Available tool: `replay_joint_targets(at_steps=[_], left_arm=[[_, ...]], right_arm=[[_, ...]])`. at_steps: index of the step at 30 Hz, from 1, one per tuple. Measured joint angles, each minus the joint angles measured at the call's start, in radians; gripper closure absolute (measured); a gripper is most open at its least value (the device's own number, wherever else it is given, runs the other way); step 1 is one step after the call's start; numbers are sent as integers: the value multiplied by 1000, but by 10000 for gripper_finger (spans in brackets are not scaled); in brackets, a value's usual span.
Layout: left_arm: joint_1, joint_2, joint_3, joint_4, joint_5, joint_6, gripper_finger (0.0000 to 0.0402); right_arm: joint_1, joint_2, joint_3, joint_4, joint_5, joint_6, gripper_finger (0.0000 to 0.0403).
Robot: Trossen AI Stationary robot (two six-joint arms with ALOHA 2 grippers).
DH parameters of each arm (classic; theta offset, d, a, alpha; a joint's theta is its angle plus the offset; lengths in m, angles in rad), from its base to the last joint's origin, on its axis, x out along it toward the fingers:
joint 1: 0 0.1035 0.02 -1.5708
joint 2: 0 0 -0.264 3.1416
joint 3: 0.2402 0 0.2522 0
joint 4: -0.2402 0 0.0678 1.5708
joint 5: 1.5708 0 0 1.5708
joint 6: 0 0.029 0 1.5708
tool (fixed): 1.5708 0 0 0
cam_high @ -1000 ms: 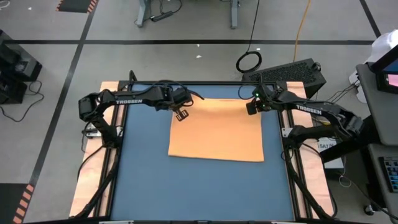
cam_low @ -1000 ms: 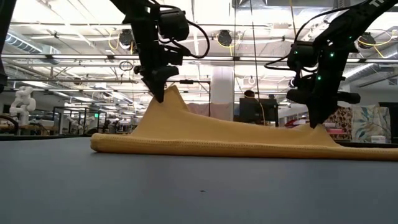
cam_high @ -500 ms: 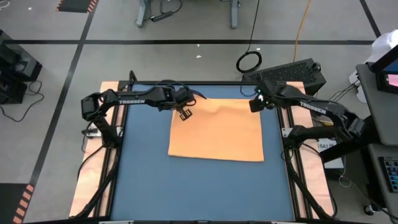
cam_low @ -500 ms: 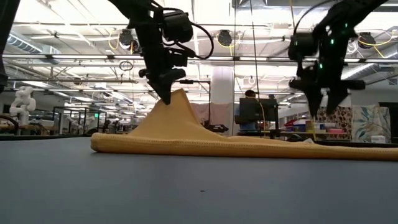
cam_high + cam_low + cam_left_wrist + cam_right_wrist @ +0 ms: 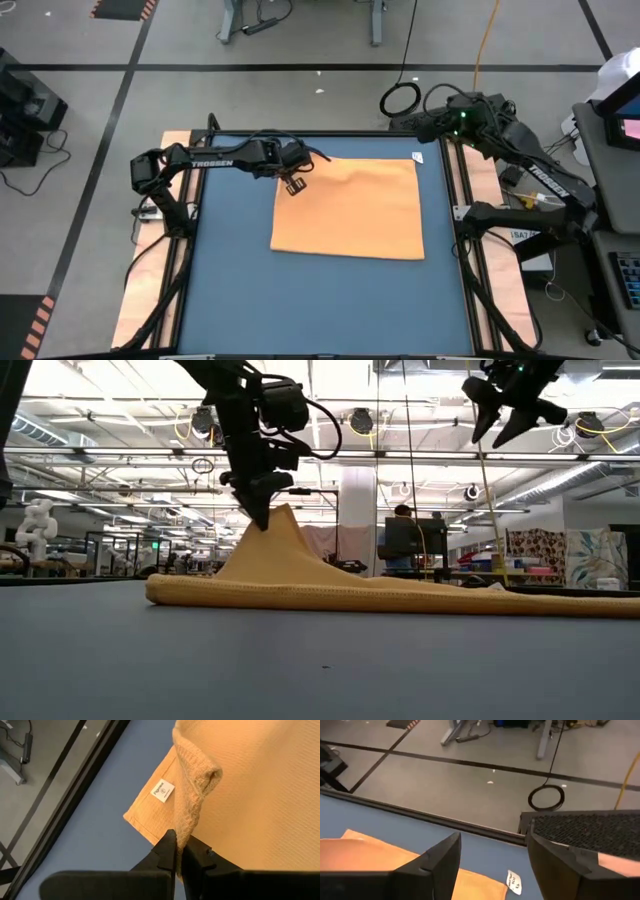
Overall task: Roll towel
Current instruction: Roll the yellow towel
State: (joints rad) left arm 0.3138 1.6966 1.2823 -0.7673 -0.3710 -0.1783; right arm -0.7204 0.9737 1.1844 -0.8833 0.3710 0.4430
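— Towel (image 5: 350,211) first: we see it spread orange-yellow over the far middle of the blue table (image 5: 235,300). Has it moved?

— Hardly. Its near edge lies flat just as it did a second ago. In the low view the far left corner stands up in a peak (image 5: 283,520), about as high as half a second ago and a little steeper than a second ago. The far right corner, which was pulled up into a small bump a second ago, now lies flat.

— So what changed most?

— The right arm. We saw its gripper holding up the far right corner a second ago, and lifted just clear half a second ago. Now the right gripper (image 5: 508,412) hangs high above the table with its fingers spread wide and nothing between them, and in the high view it has swung out past the table's far right corner (image 5: 437,122).

— And the left gripper (image 5: 179,851)?

— It has stayed at the far left corner, its fingers pinched narrow on a fold of the cloth, holding that peak up.

— Anything smaller?

— Two white tags: one on the cloth beside the pinched fold (image 5: 163,790), and one at the far right corner (image 5: 417,156), now uncovered.
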Motion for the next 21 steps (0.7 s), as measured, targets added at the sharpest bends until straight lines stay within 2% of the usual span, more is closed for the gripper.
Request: replay_joint_targets(at_steps=[16, 21], left_arm=[[6, 0, 0, 1, 0, 1, 381], [8, 0, 0, -10, -6, -46, 357]], right_arm=[[3, 60, 0, -20, -220, -40, 184], [3, 60, 0, -20, -249, -46, 184]])
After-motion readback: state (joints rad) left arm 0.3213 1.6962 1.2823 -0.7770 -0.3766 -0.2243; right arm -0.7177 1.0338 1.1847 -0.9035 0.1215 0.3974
